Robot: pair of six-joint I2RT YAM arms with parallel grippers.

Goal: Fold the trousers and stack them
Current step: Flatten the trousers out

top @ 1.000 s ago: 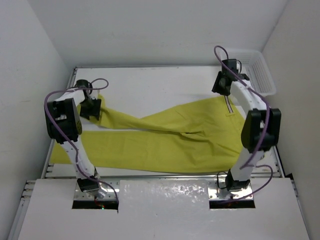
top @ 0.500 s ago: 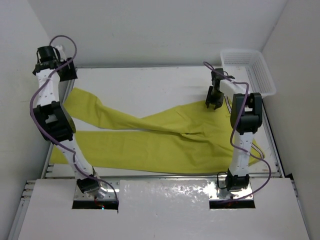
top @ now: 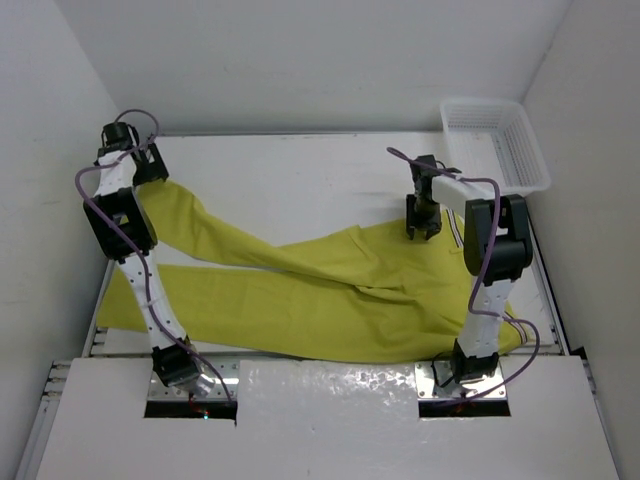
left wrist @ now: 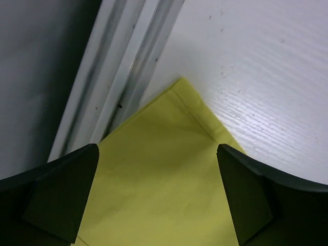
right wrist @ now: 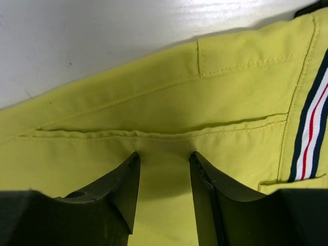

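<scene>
Trousers (top: 330,295) spread flat across counter (top: 300,180): waist at right, legs running left. One leg angles to the far-left corner, the other lies along the near edge. Left pincer (top: 143,168) released, fingers wide apart, over the far leg's hem corner (left wrist: 180,81), just beside the counter's side rail (left wrist: 123,66). Right pincer (top: 422,222) partly open on trouser cloth at the far waist edge, just under the pocket welt (right wrist: 154,132); striped trim (right wrist: 310,128) to one side. Basket (top: 535,160) in far-right corner, apart from the cloth.
</scene>
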